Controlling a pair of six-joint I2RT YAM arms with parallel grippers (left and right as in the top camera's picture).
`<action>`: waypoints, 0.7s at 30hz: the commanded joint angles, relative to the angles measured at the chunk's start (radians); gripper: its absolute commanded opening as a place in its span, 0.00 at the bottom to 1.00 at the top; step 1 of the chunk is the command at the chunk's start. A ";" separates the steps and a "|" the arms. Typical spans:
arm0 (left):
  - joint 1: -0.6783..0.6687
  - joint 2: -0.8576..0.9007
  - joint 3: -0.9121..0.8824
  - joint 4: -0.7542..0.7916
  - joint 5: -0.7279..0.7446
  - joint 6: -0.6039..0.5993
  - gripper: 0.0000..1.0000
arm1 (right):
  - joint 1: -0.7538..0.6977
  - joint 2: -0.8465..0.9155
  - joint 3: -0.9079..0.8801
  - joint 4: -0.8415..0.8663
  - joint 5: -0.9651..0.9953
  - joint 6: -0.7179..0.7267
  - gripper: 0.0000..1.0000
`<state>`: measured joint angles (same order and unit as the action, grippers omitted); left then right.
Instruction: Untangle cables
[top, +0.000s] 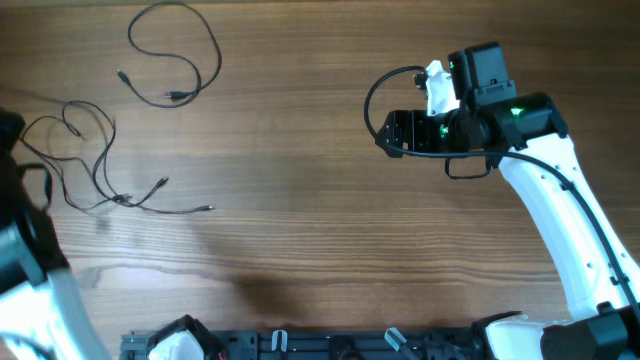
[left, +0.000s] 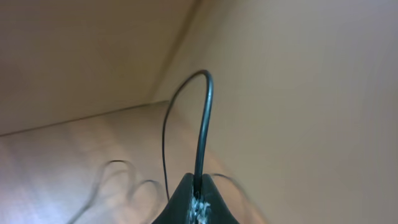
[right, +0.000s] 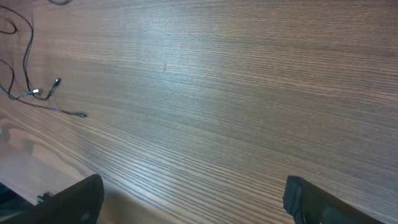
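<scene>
Tangled cables (top: 120, 198) seen at left of tabletop (top: 300, 220), one strand clenched in L hand (left: 196, 186). R hand (top: 392, 133) spread wide, empty, upper right. Looped cable (top: 216, 60) lies apart, upper left.

The table (top: 300, 200) is matt, fine-grained wood, the cables (top: 122, 199) are smooth black plastic-coated cord with silvery metal plug ends (right: 56, 81), and the right arm's shell (top: 560, 210) is glossy white plastic.

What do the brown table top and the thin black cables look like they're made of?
Brown table top: wood or wood-look laminate, matte, straight grain lines. Thin black cables: likely plastic or rubber sheathing, bending in loose loops; silvery plug tips look metallic.
</scene>
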<state>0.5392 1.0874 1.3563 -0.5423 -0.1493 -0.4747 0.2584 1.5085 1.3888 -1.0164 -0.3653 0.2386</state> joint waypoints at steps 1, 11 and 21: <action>0.018 0.183 0.007 0.003 -0.166 0.018 0.04 | 0.000 -0.020 0.023 -0.002 0.002 -0.001 0.95; 0.156 0.498 0.007 -0.152 -0.130 -0.241 1.00 | 0.000 -0.020 0.023 0.000 0.002 -0.002 0.95; 0.108 0.333 0.007 -0.145 0.152 -0.237 1.00 | 0.000 -0.029 0.035 0.013 -0.003 -0.016 0.98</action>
<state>0.6918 1.5513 1.3567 -0.6804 -0.1223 -0.6979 0.2584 1.5085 1.3888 -1.0080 -0.3653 0.2382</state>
